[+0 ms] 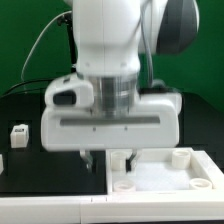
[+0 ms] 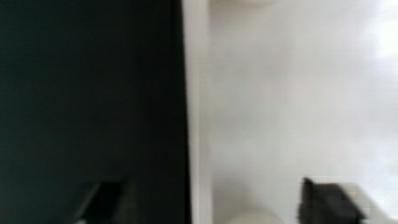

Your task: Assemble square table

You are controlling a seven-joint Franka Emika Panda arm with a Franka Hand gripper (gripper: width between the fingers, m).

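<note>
— Where is the square table panel (image 1: 165, 176) at this moment?

— It lies flat on the dark tabletop (image 1: 40, 165), toward the exterior view's right and near the front edge. Its raised rim and the round corner sockets (image 1: 205, 183) are visible. The robot arm (image 1: 110, 40) stands directly over its far corner on the exterior view's left.

— And the gripper (image 1: 108, 155), in which state is it?

— It is spread. In the wrist view the gripper (image 2: 214, 183) shows two dark fingers (image 2: 107, 200) well apart. The straight edge of the panel (image 2: 294, 100) runs between them, with the black tabletop (image 2: 89, 100) on one side and the white panel on the other. I see no finger touching this edge.

— Does it hold something?

— No, the pictures show nothing pinched.

— Are other parts of the table visible?

— Yes, one short white leg (image 1: 18, 135) with a black-and-white tag stands on the tabletop at the exterior view's left, well apart from the panel. Just under the gripper there is also a small white round shape (image 1: 125, 158) at the panel's corner. I cannot tell if it is a leg or only the socket.
</note>
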